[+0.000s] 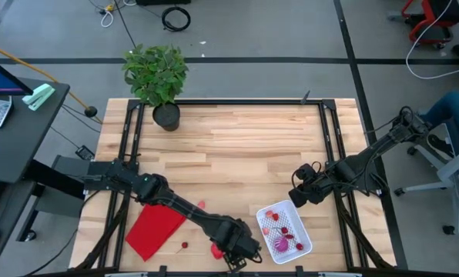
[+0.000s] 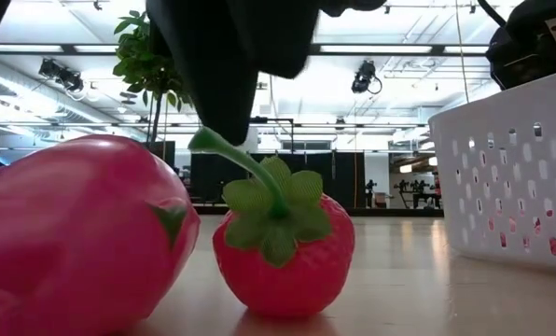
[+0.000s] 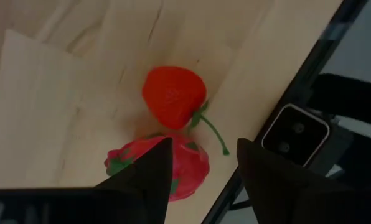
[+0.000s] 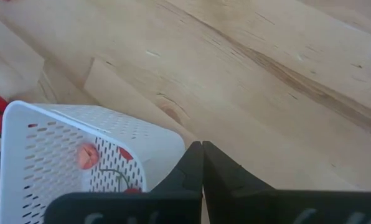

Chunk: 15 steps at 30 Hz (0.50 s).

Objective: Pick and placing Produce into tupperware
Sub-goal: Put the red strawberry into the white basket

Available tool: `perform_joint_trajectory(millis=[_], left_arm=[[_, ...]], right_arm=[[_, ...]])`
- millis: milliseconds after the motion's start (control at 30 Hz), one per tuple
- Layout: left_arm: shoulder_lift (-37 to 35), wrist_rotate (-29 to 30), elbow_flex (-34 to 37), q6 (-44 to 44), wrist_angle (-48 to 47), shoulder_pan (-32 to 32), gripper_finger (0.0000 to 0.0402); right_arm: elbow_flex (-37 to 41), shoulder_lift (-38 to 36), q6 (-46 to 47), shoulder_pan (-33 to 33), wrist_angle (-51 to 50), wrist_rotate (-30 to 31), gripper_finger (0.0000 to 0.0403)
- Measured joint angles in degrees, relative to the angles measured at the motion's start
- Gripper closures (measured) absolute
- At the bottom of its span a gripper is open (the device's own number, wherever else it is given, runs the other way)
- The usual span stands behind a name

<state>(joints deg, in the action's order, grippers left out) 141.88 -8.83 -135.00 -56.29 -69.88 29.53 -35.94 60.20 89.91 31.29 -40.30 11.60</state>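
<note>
At the table's near edge, the left gripper (image 3: pixel 201 165) hung open and empty over a toy strawberry (image 3: pixel 173 96) and a pink pepper-like piece (image 3: pixel 167 167), seemingly lining up a pick. The white perforated tupperware (image 1: pixel 285 231) sat close beside, already holding produce. Farther off, the right gripper (image 4: pixel 201 163) waited closed and empty by the container's far side. The butcher-block table (image 1: pixel 237 138) carried a potted plant (image 1: pixel 157 77) at its far edge.

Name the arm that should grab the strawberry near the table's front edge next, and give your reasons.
Left. The left gripper hangs open right above the strawberry. The right gripper is shut beside the tupperware, farther away.
</note>
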Motion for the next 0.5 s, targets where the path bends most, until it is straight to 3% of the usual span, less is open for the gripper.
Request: perform_joint_trajectory(millis=[500], left_arm=[[2.3, 0.2, 0.0, -4.7, 4.7, 1.6, 0.0221]], right_arm=[[0.0, 0.0, -1.0, 0.0, -0.4, 0.0, 0.0398]])
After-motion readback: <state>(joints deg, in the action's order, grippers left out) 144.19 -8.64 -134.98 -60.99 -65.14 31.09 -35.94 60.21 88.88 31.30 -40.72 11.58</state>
